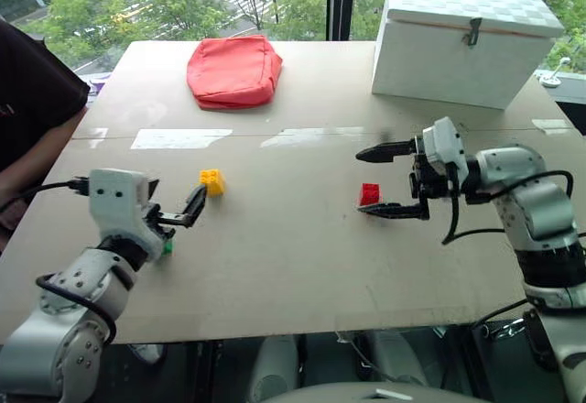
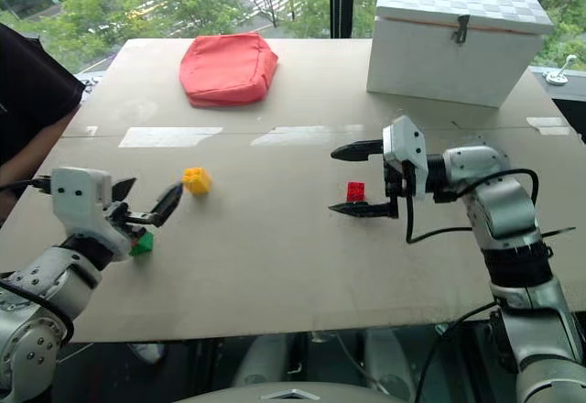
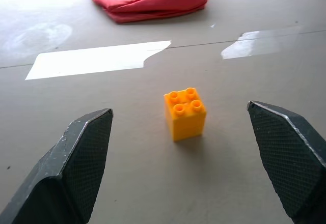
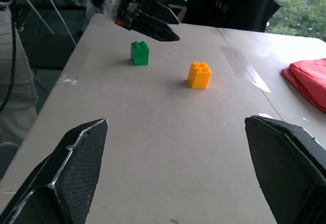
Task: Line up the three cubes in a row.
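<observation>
The left gripper (image 2: 146,203) hovers low over the bare tan wooden table (image 1: 293,266) with its two black fingers spread wide and nothing between them. The small yellow studded plastic brick (image 1: 212,181) stands upright just ahead of its fingertips, apart from them. The small green studded plastic brick (image 2: 141,243) sits close beneath this gripper, beside its wrist. The right gripper (image 1: 396,181) points sideways toward the left one, its fingers also spread wide and empty. The small red studded plastic brick (image 1: 370,193) rests on the table below those fingers, apart from them. The red brick lies well apart from the yellow and green ones.
</observation>
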